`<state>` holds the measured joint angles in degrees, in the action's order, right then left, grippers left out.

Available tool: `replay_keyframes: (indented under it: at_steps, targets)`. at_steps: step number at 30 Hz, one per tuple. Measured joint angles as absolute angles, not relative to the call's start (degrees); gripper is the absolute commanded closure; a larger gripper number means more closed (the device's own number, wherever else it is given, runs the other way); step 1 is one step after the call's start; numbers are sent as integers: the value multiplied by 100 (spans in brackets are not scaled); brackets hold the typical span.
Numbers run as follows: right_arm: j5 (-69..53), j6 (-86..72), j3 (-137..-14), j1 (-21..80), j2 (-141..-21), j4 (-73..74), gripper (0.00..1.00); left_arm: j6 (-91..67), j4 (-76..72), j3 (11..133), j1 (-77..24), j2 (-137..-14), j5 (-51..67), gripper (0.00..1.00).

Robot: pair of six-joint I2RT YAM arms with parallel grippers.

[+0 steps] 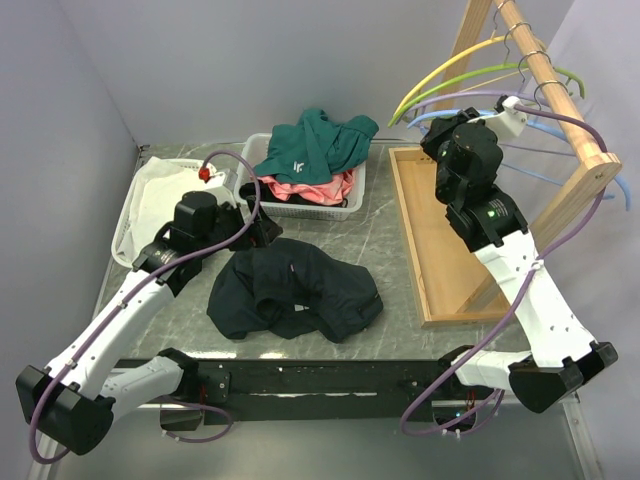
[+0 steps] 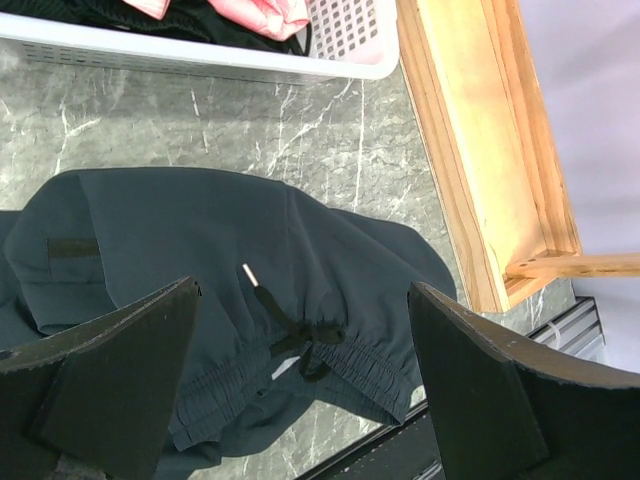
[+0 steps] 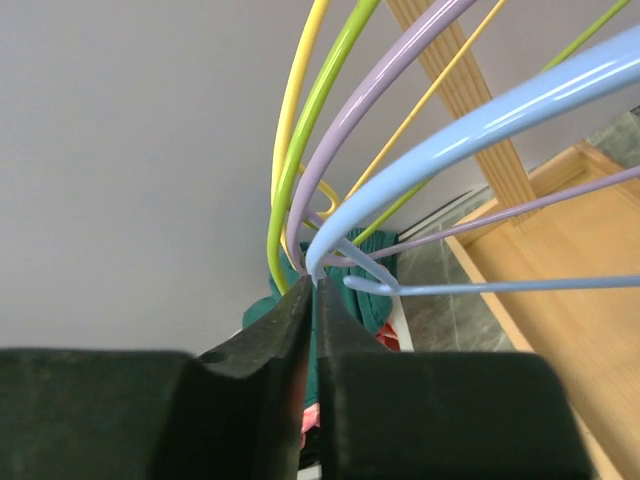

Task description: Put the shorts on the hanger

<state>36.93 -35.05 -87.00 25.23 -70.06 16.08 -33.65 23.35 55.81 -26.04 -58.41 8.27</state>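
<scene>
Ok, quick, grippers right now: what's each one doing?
Left gripper: open, above the shorts, holding nothing.
Right gripper: closed, just short of the end of the light-blue hanger, holding nothing.

The shorts (image 1: 295, 290) are dark navy, wide and baggy. They lie crumpled in 1 loose heap on the marble desk (image 1: 390, 250), just in front of the white basket (image 1: 352, 200) and left of the wooden tray (image 1: 440, 250). The elastic waistband is bunched, and a dark drawstring with a white tip lies across the fabric. The hanger (image 3: 480, 130) is a thin, glossy light-blue arc with a slim lower bar. It hangs on the wooden rack (image 1: 570, 160) at the right, and its end is just beyond the closed, empty fingers of the right gripper (image 3: 312, 290).
</scene>
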Motion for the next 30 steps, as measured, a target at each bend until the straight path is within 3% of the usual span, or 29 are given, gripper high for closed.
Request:
replay_keyframes:
  at_steps: [2,3,4,5,8,30]
  targets:
    - [3688,-3498,-8694,2523,-6984,1603,92,-3363,2335,5570,-2593,-5822,838,9]
    - [3684,-3489,-8685,2523,-6956,1603,88,-3363,2333,5568,-2589,-5819,843,9]
    - [3682,-3487,-8665,2523,-6923,1597,81,-3363,2333,5568,-2582,-5817,854,9]
    - [3682,-3485,-8656,2523,-6888,1599,62,-3363,2331,5566,-2576,-5815,871,9]
    - [3691,-3483,-8656,2523,-6820,1590,44,-3365,2329,5561,-2558,-5806,906,9]
    - [4095,-3435,-9939,2423,-7937,1938,41,-3365,2292,5551,-2366,-5776,1114,9]
